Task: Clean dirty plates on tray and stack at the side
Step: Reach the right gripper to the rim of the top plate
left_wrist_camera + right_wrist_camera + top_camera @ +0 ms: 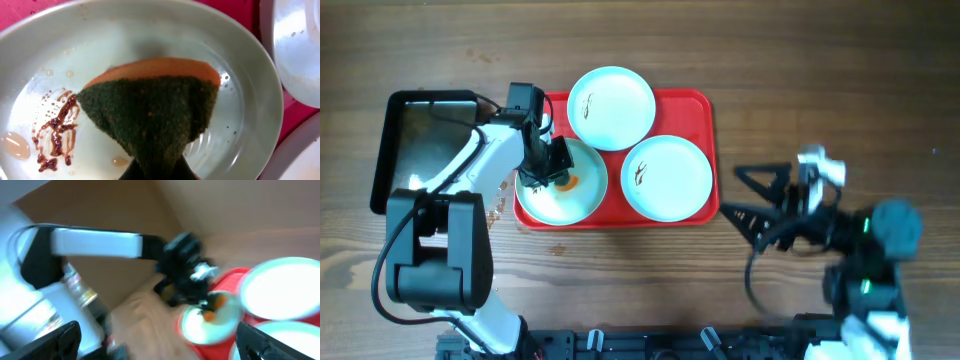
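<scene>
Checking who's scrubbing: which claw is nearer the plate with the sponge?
Left. The left claw is over that plate, holding the sponge on it; the right claw is off the tray, well apart.

The brown wooden worktop (800, 60) looks matt and grained. The large red plastic tray (698, 115) is smooth. The pale mint-white round plate (250, 100) gleams glossy and wet. The green-and-orange sponge (150, 115) shows a coarse, fibrous scouring face. The black metal pan (382, 140) reflects light.
</scene>
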You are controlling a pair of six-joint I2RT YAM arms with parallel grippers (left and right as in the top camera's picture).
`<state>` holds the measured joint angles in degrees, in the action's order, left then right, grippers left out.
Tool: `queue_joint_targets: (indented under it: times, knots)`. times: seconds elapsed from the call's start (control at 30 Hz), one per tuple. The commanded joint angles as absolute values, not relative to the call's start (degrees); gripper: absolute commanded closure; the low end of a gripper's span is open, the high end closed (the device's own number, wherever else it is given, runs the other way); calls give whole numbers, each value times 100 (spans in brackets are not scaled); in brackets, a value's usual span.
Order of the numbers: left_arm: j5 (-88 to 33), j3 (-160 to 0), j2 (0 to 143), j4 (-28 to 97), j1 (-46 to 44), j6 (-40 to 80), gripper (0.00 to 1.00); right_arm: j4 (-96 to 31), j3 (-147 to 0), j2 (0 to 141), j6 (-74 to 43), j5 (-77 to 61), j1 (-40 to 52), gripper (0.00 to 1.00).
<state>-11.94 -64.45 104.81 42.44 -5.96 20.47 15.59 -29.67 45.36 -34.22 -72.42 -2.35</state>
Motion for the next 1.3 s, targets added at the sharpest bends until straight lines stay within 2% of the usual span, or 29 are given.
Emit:
queue_joint_targets:
  times: [0.0,0.13,0.3,0.43,0.53,0.63,0.73,0.8,0.87,0.9,0.97,1.13,1.27]
  knots:
    - [-1190,-6438,10512,4241,-626,1977,96,1649,-4493,6368,-3336,-9297,-71,0]
    - [-1168,-6438,10512,4237,-626,1977,96,3057,-5168,7478,-4294,-9078,545,0]
    - [-781,-6438,10512,4233,-626,1977,96,6005,-5251,8171,-6130,-8807,989,0]
    - [-784,-6438,10512,4193,-626,1977,96,7039,-5251,8197,-7999,-7522,1031,0]
    - [-784,-6438,10512,4178,-626,1977,96,7778,-5315,8184,-7655,-7572,1072,0]
    - [-784,-6438,10512,4154,-626,1977,96,6436,-5413,8176,-6709,-7518,1066,1]
    - [-784,-6438,10512,4154,-626,1977,96,3072,-5706,8176,-4495,-6779,1066,0]
    - [-784,-6438,10512,4206,-626,1977,96,-316,-6208,8178,-2674,-4657,1173,1]
    - [-784,-6438,10512,4246,-626,1977,96,-1929,-6611,8213,-1949,-2755,1398,0]
    - [-784,-6438,10512,4237,-626,1977,96,-2477,-6810,8232,-1691,-2001,1535,0]
    - [-784,-6438,10512,4125,-626,1977,96,-2941,-7037,8230,-1409,-1640,1673,0]
    - [-784,-6438,10512,3929,-613,1979,96,-3636,-7465,8399,-1332,-2237,2067,1]
    - [-784,-6438,10512,4001,-565,1997,96,-4488,-8097,9332,-978,-2209,2609,0]
